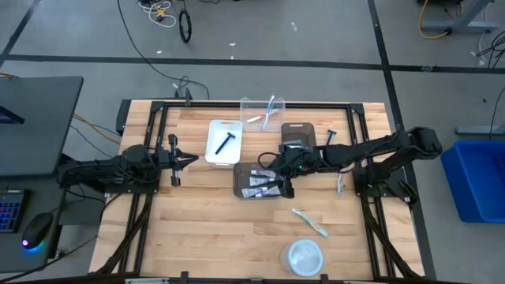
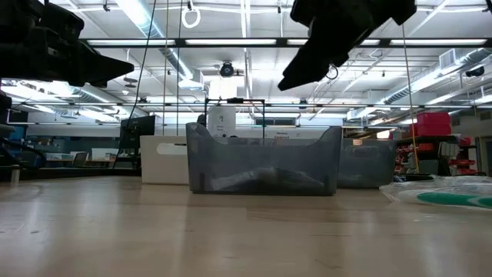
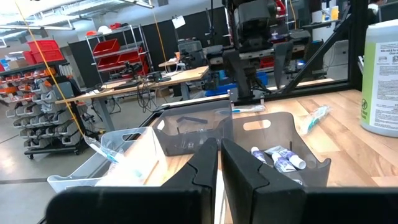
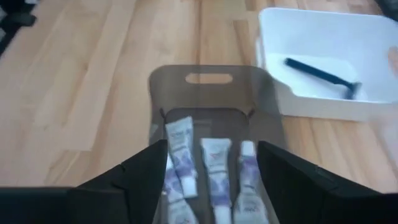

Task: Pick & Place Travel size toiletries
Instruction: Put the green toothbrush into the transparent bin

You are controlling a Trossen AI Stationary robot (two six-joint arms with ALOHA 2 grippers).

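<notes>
Right end effector (image 1: 272,175) hangs released over the grey bin (image 1: 240,186) of tubes (image 4: 180,155). Lift clear vertically; next target: the toothbrush (image 1: 310,222) on the worktop (image 1: 197,237).

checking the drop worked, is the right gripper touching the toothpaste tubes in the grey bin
Apart. In the right wrist view the right gripper has its fingers spread wide above the grey bin, and the toothpaste tubes lie flat on the bin floor between and below them.

We see several white toothpaste tubes (image 4: 181,155) lying flat, side by side, in the grey bin (image 4: 211,87). A black razor (image 1: 226,142) lies in the white bin (image 1: 213,154). A toothbrush (image 1: 310,222) rests on the table.
</notes>
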